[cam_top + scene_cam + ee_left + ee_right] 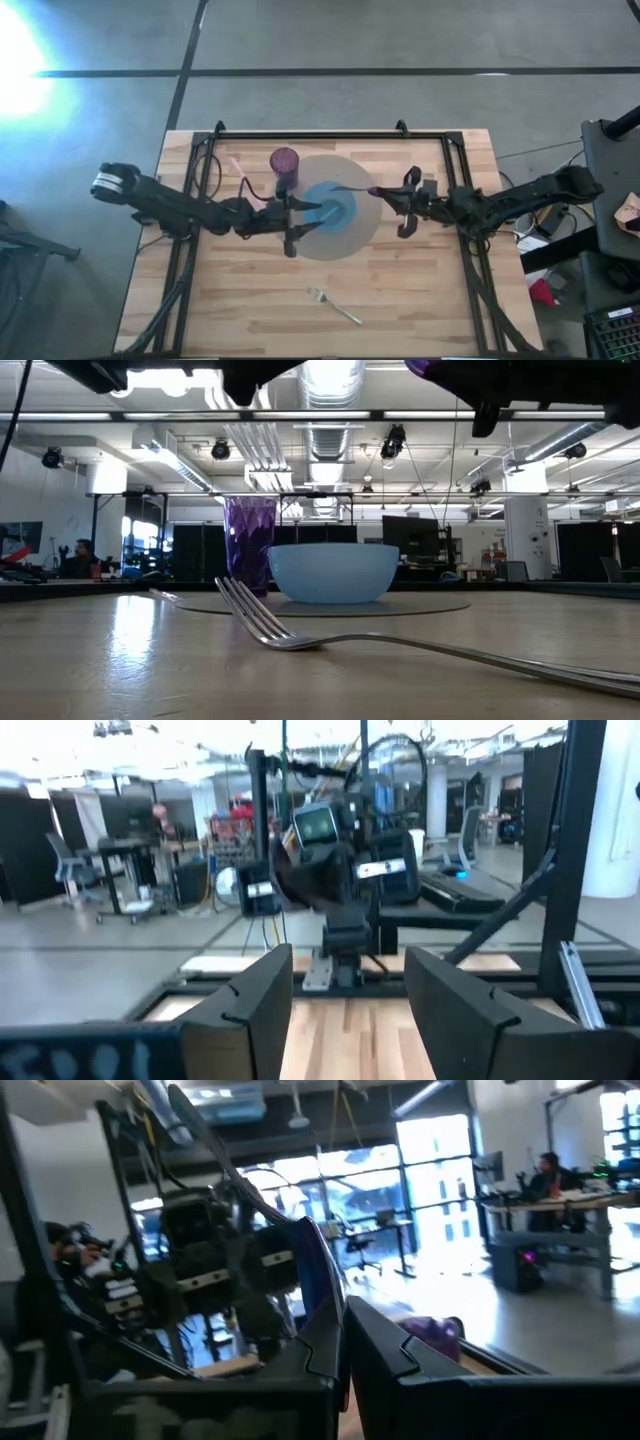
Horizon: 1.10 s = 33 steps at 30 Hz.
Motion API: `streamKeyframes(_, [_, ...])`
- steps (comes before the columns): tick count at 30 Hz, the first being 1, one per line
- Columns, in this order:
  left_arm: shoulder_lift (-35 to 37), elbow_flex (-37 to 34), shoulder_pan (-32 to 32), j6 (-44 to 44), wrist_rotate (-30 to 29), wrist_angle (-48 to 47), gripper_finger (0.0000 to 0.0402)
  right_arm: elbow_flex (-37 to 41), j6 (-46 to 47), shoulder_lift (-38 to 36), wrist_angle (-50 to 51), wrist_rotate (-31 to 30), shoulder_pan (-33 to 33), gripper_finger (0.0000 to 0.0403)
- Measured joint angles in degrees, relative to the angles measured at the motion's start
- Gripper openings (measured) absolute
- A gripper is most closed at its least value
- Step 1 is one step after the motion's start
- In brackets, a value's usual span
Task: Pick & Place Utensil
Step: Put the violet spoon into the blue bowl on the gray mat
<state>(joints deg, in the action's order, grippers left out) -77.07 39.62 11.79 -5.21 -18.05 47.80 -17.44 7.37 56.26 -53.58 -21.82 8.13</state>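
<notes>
Near the front edge of the table [420, 310], a metal fork [334, 305] lies flat on bare wood, well apart from both grippers, with open board on every side of it. Behind it a grey round mat [350, 240] carries a blue bowl [330, 208] and, at its back left rim, a purple tumbler [285, 165]. Over the bowl's left side hangs the left gripper [305, 212], its fingers part open with nothing between them, as the left wrist view confirms. Coming from the right, the right gripper [385, 192] sits above the mat's right edge, fingers pinched narrow on a dark slender utensil [345, 188] with a purple handle that reaches over the bowl. Only the low view shows the fork's tines [245, 608] curving upward toward the bowl [333, 572] and tumbler [249, 540], both arms high overhead.
</notes>
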Motion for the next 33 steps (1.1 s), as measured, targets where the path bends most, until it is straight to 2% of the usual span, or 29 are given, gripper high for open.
streamKeyframes(8, [-6.33,-0.02,-0.31,-4.39,0.05,15.21,0.0188,1.02,-1.74,13.15,-17.97,1.44,0.17,0.0008])
streamKeyframes(14, [-8.99,-0.02,-0.90,-5.38,0.14,22.48,0.0188,-0.44,-1.94,22.23,-29.40,2.68,0.15,0.0008])
streamKeyframes(23, [-11.70,2.84,-1.36,-7.17,0.16,22.68,0.0188,-9.00,-2.61,33.16,-29.57,4.39,0.17,0.0008])
streamKeyframes(29, [-10.84,2.84,-1.36,-7.21,0.16,23.14,0.0187,-9.98,-3.02,33.81,-29.72,4.37,0.17,0.0008])
streamKeyframes(33, [-10.68,2.80,-1.44,-7.45,0.16,24.49,0.0169,-9.98,-2.14,33.88,-29.72,4.42,0.17,0.0008])
